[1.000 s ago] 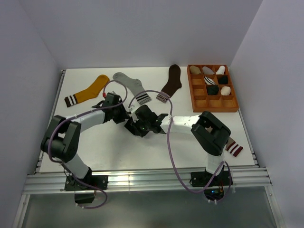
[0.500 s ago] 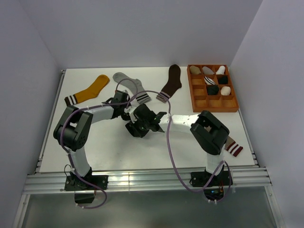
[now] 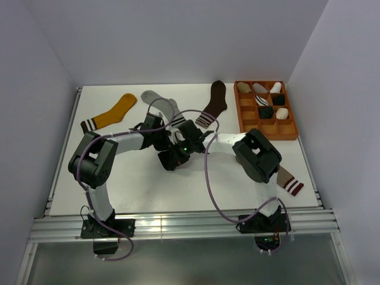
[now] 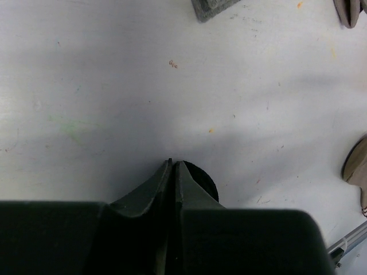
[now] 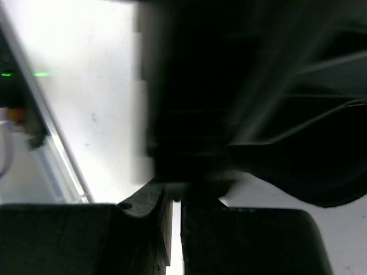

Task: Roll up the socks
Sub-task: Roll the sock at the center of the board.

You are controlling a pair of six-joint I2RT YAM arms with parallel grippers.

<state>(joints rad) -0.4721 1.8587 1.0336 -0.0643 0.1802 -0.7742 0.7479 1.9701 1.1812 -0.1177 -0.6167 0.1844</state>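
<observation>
A black sock (image 3: 168, 161) lies bunched in a dark lump at the middle of the table, where both grippers meet. My left gripper (image 3: 164, 141) comes in from the left. In the left wrist view it (image 4: 173, 163) is shut, with a rounded bit of the black sock (image 4: 203, 180) bulging out at its tip. My right gripper (image 3: 177, 152) sits just right of the lump. In its wrist view it (image 5: 175, 195) is shut to a thin slit, with a blurred dark mass right at the tips. A taupe sock (image 3: 289, 181) with a maroon-and-white cuff lies flat at the near right.
A wooden compartment tray (image 3: 266, 137) with rolled socks stands at the back right. Along the back lie a mustard sock (image 3: 113, 113), a grey sock (image 3: 161, 105) and a dark brown sock (image 3: 215, 104). A metal rail (image 3: 178, 225) runs along the near edge.
My left arm swung right toward the middle and its gripper closed. My right gripper turned nearly in place. The black lump stayed put.
</observation>
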